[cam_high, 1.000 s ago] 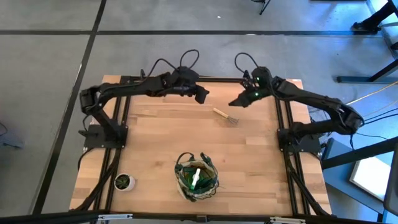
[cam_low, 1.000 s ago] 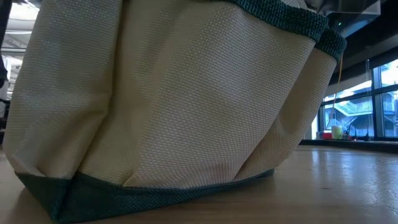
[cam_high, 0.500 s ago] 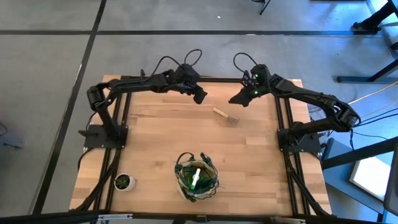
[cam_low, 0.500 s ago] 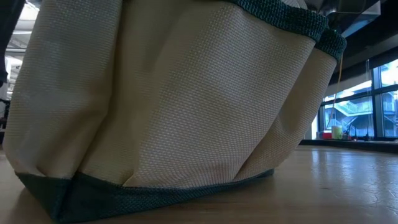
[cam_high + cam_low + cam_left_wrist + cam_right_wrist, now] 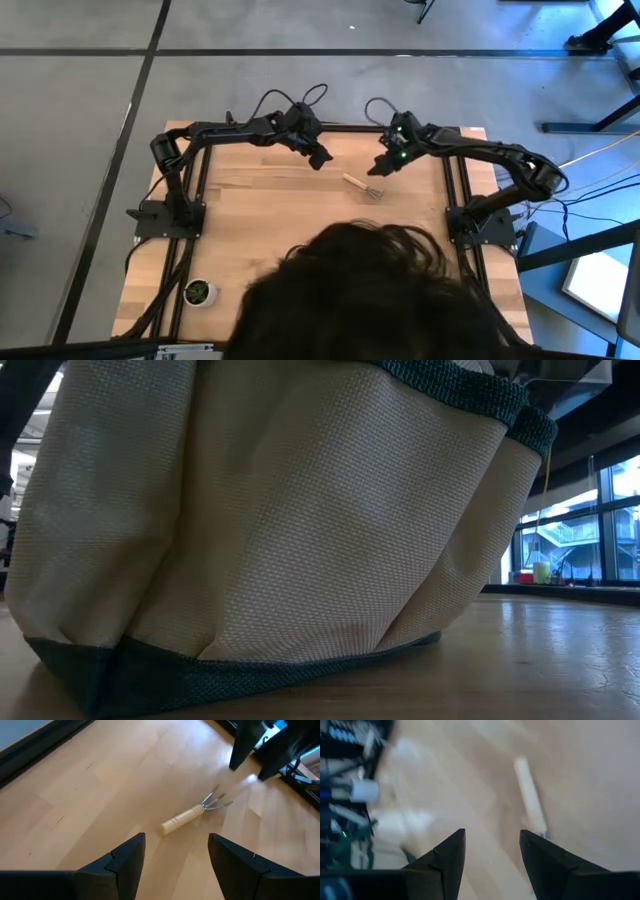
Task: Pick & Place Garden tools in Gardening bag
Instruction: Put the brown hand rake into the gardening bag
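Note:
A small fork with a wooden handle and metal prongs [image 5: 362, 186] lies flat on the table, far of middle; it also shows in the left wrist view [image 5: 192, 813] and the right wrist view [image 5: 530, 800]. My left gripper [image 5: 322, 160] is open, just left of the fork. My right gripper [image 5: 378, 168] is open, just above and right of the fork's prongs. The gardening bag [image 5: 270, 520], khaki with dark green trim, fills the low view; in the high view a person's head hides it.
A person's dark-haired head [image 5: 370, 295] covers the near middle of the table in the high view. A small potted plant [image 5: 199, 292] stands at the near left corner. The fork and the bag lie between the arms and the near edge.
Both grippers have gone lower over the table. A person's head has come into the high view from the near edge and now covers the bag.

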